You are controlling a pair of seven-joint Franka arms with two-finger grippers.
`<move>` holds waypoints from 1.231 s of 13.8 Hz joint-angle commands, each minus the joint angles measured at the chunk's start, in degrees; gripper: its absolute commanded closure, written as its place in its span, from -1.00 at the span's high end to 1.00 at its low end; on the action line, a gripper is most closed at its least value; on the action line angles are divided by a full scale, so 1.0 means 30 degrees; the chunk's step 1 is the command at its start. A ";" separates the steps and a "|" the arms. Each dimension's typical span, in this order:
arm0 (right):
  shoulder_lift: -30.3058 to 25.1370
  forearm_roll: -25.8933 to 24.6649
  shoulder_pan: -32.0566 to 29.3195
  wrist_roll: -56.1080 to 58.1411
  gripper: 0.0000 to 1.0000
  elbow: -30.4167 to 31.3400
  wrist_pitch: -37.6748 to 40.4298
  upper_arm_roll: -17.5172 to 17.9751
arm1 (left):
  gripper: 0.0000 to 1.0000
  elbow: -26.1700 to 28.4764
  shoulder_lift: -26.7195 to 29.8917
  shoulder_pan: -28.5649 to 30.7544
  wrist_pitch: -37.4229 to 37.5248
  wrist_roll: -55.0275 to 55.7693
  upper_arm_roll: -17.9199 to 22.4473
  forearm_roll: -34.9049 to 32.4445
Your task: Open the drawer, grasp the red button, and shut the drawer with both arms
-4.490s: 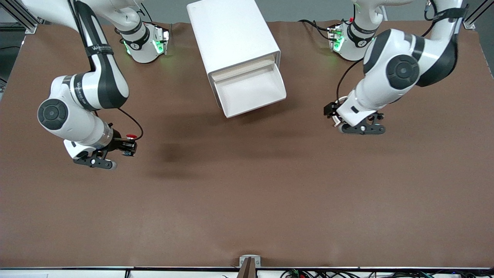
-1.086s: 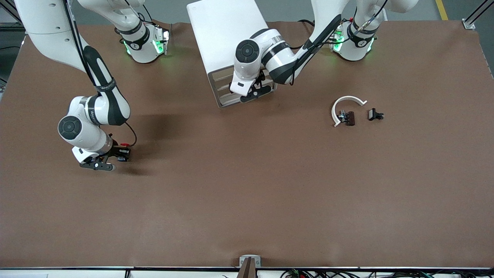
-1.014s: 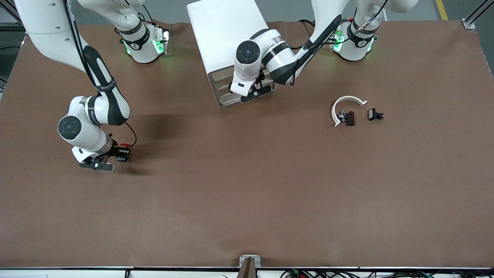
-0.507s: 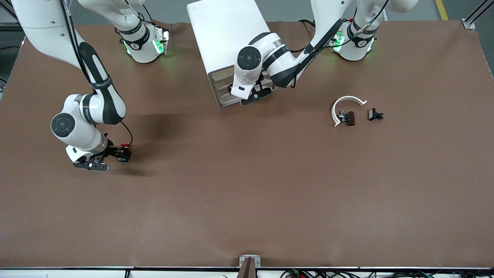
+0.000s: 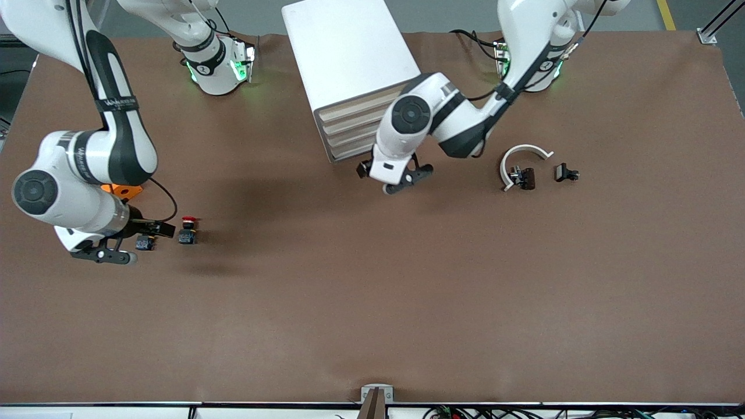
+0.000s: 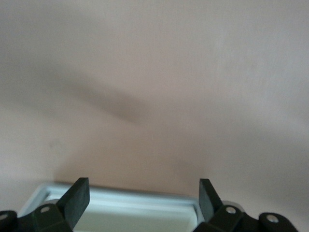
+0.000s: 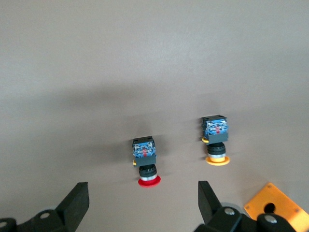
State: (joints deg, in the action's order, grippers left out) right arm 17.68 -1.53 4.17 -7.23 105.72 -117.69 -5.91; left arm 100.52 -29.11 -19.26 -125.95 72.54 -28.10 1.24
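Red cap pointing sideways, the button (image 5: 187,229) lies free on the table (image 5: 372,302) toward my right arm's end, well apart from the cabinet (image 5: 349,64), roughly at eight o'clock from it in the front view. My right gripper (image 5: 152,233) hangs just beside the button, fingers spread wide with nothing between them. Through the right wrist view I see the button (image 7: 146,165) sitting on its own, between my two fingers (image 7: 77,203) but clear of both. A yellow-capped button (image 7: 216,140) lies just beside it, and an orange cube (image 7: 273,209) with a hole lies near that one.

Over at the cabinet, the top drawer (image 5: 355,105) sits flush with the three below it, fully shut. My left gripper (image 5: 390,174) is over the table just in front of the drawers, at about five o'clock from the cabinet's front, jaws wide and empty. A white curved piece (image 5: 521,156) and two small dark parts (image 5: 527,177) lie toward my left arm's end.
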 commanded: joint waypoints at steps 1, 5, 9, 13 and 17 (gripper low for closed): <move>-0.0764 -0.0367 -0.0336 0.0007 1.00 -0.1193 0.1898 0.0300 | 1.00 -0.0432 -0.0230 0.1286 0.0554 -0.1641 -0.0213 -0.0355; -0.0972 -0.0338 -0.0453 0.0153 1.00 -0.4499 0.5909 0.0300 | 1.00 -0.0344 0.0324 0.3864 0.3508 -0.7231 -0.0213 -0.0414; -0.0885 -0.0046 -0.1065 0.1823 1.00 -0.6728 0.7204 0.0270 | 1.00 0.0707 0.1845 0.6062 0.5651 -1.1366 -0.0213 -0.0530; -0.0825 -0.0395 -0.1127 0.1795 1.00 -0.8342 0.9019 0.0212 | 1.00 0.3313 0.5182 0.8579 0.5683 -1.5320 -0.0329 -0.1146; -0.0767 -0.1012 -0.1098 0.1795 1.00 -0.9459 0.9552 0.0241 | 1.00 0.5541 0.8610 1.1070 0.5712 -1.9477 -0.0359 -0.0563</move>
State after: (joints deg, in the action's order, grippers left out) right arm 14.52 -3.08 1.51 -2.39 79.46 -90.24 -5.99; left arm 111.48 -10.54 10.24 -108.51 19.99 -28.31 -1.34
